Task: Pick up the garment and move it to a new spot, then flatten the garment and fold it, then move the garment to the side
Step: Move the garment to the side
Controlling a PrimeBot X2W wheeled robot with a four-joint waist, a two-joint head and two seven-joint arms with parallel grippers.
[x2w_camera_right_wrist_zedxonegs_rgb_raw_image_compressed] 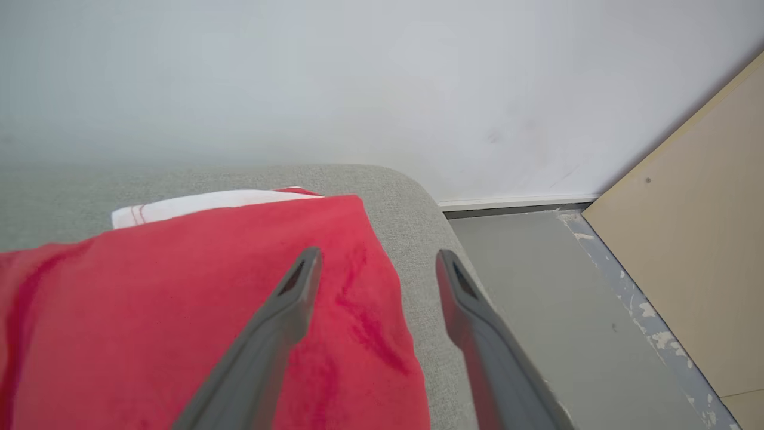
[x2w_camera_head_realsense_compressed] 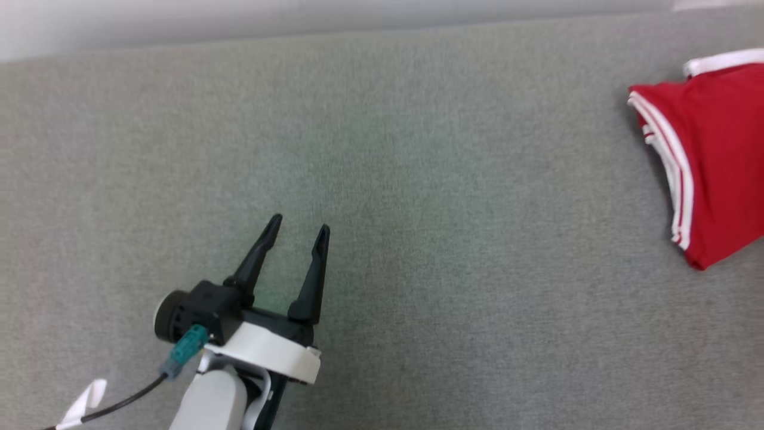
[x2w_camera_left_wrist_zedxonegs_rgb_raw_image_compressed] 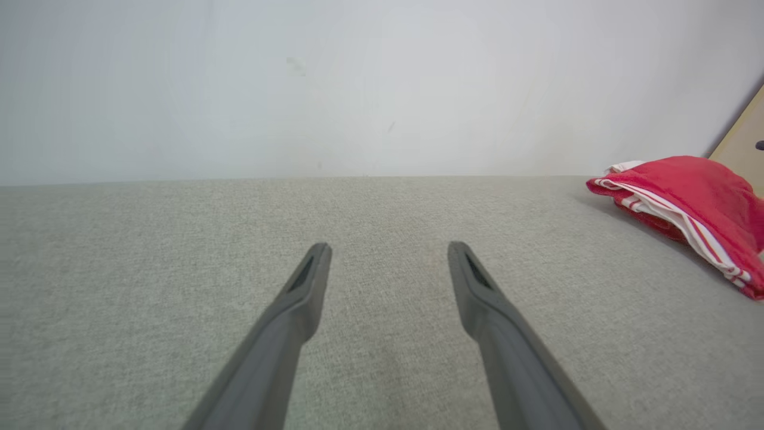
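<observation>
**Left gripper (x2w_camera_head_realsense_compressed: 299,224) spread and empty, well clear of the garment (x2w_camera_head_realsense_compressed: 716,161)**

From my console I saw that gripper's two dark fingers (x2w_camera_head_realsense_compressed: 255,258) parted wide with nothing between them. They hung over bare grey upholstery (x2w_camera_head_realsense_compressed: 418,179), well apart from the garment and on its left side.

Right gripper (x2w_camera_right_wrist_zedxonegs_rgb_raw_image_compressed: 379,252) was splayed too and gripped nothing. It sat at the garment's right-hand edge, with one finger above the red cloth. The other finger was past that edge, above the upholstery's rim. I could not tell whether the nearer finger touched the cloth.

The garment was red with white striped trim. It lay folded over on itself on the upholstery, close to the rounded corner. A pale wall (x2w_camera_right_wrist_zedxonegs_rgb_raw_image_compressed: 382,89) rose behind the garment. Beyond its right side, lower down, I saw a grey floor (x2w_camera_right_wrist_zedxonegs_rgb_raw_image_compressed: 537,286) and a tan board (x2w_camera_right_wrist_zedxonegs_rgb_raw_image_compressed: 686,239) leaning there.
</observation>
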